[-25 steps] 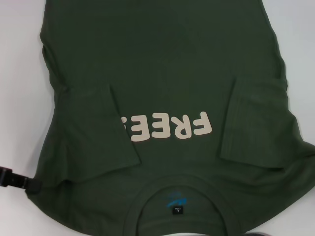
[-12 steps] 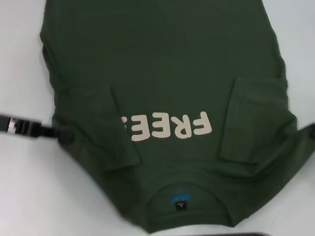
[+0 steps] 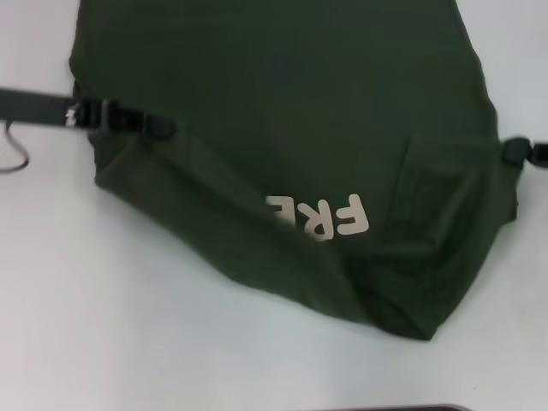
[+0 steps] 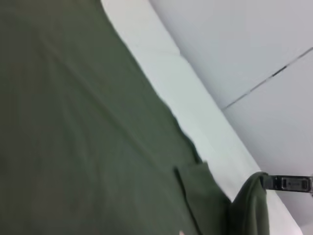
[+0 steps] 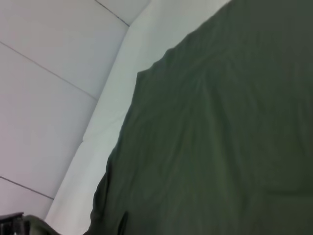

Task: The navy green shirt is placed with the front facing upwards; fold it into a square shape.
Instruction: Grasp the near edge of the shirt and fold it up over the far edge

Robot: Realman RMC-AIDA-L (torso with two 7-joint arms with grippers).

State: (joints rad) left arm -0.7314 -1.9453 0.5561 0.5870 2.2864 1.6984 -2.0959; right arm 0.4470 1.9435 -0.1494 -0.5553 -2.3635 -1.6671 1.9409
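The navy green shirt (image 3: 282,111) is a plain dark olive green, with cream block letters (image 3: 321,216) printed on it. It lies on a white counter (image 3: 111,325). The left hand (image 3: 158,127) and right hand (image 3: 514,151) at its edges are black.

1. White table (image 3: 128,342) spreads beneath my work, bare along the near edge and both sides;
2. A dark strip (image 3: 402,408) shows at the very near edge of my head view; I cannot tell what it is;
3. Pale tiled floor (image 4: 244,44) with thin dark seams lies beyond the table's edge.
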